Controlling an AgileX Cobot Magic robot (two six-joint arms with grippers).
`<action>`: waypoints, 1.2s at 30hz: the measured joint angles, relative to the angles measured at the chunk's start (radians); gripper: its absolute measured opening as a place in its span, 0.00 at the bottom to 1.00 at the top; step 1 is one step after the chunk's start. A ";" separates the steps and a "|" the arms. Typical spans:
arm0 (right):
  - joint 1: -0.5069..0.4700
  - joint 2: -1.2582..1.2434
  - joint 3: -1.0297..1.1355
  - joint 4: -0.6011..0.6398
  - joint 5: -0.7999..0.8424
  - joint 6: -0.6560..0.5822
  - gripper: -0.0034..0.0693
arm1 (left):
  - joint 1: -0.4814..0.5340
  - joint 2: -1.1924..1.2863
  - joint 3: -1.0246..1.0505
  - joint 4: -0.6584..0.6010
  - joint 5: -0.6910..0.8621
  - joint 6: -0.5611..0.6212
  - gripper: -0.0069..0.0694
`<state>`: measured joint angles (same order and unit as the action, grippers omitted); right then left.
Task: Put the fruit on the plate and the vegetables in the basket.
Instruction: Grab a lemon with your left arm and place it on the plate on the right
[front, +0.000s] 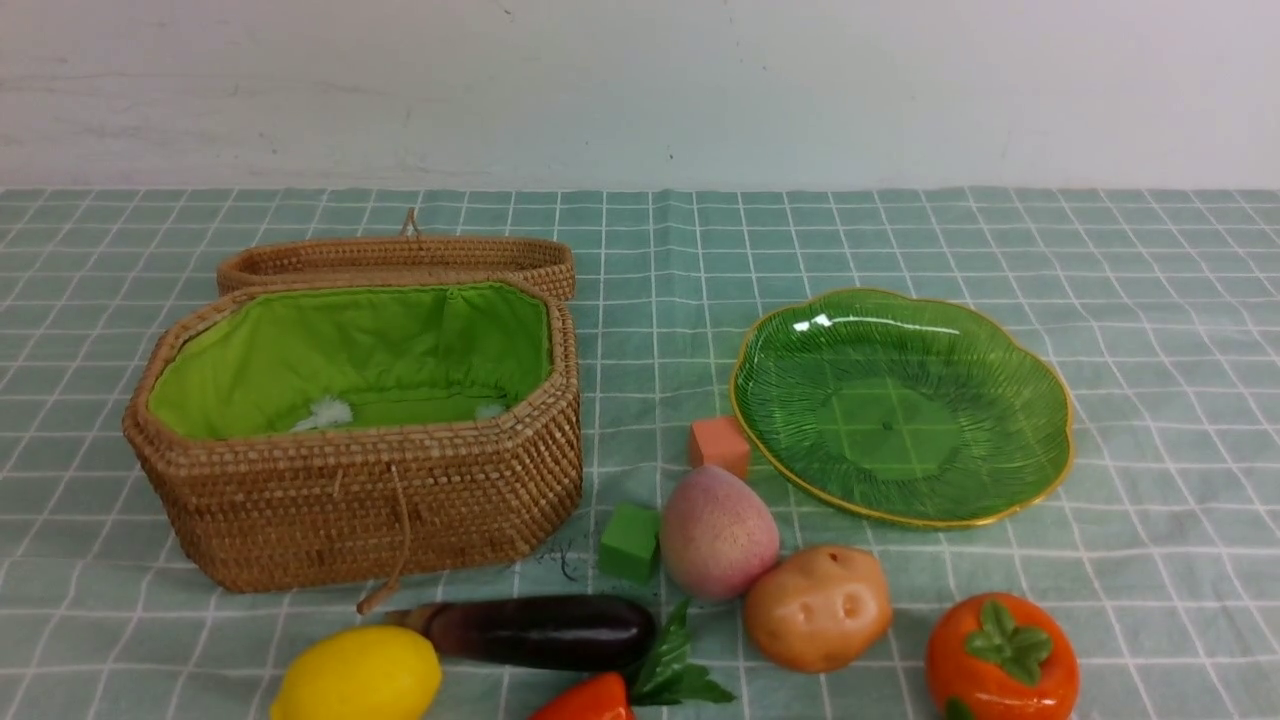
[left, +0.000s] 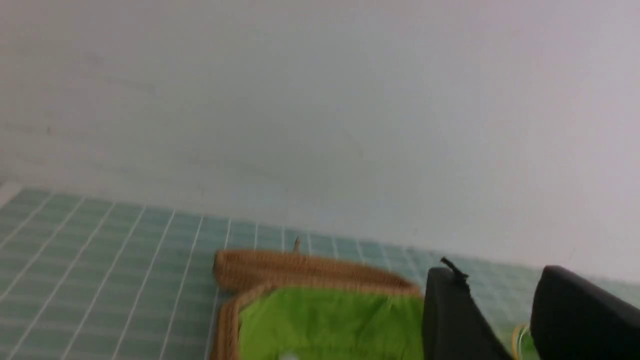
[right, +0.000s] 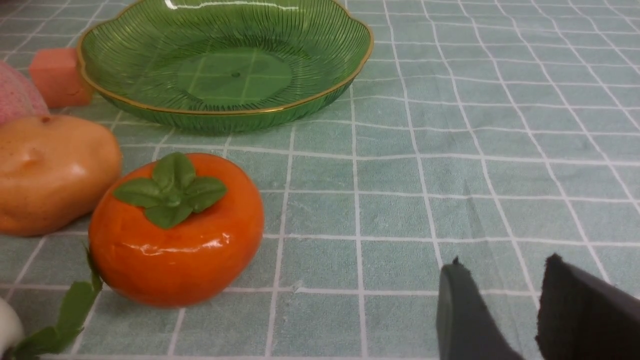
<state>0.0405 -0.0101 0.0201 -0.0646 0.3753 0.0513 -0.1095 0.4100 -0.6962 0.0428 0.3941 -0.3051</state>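
Observation:
The wicker basket (front: 360, 500) with green lining stands open at the left, its lid behind it; it also shows in the left wrist view (left: 300, 270). The green glass plate (front: 900, 405) lies empty at the right and shows in the right wrist view (right: 225, 60). Near the front edge lie the lemon (front: 355, 675), eggplant (front: 545, 630), carrot (front: 590, 700), peach (front: 715, 535), potato (front: 815, 605) and persimmon (front: 1000, 655). The white radish (right: 6, 327) shows only at the edge of the right wrist view. My left gripper (left: 500, 272) is open and empty high up in front of the basket. My right gripper (right: 505, 265) is open and empty, low over the cloth beside the persimmon (right: 175, 235).
An orange cube (front: 720, 445) sits against the plate's rim and a green cube (front: 630, 540) lies between the basket and the peach. A green checked cloth (front: 1150, 560) covers the table, with a white wall behind. Small white patches (front: 325, 412) show inside the basket.

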 joint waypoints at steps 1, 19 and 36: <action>0.000 0.000 0.000 0.000 0.000 0.000 0.38 | -0.007 0.030 -0.012 0.011 0.028 -0.001 0.40; 0.000 0.000 0.000 0.000 0.000 0.000 0.38 | -0.231 0.491 -0.021 0.047 0.309 -0.002 0.40; 0.000 0.000 0.000 0.000 0.000 0.000 0.38 | -0.379 0.757 -0.024 0.082 0.326 0.347 0.53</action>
<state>0.0405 -0.0101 0.0201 -0.0646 0.3753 0.0513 -0.4889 1.1669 -0.7206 0.1249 0.7204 0.0421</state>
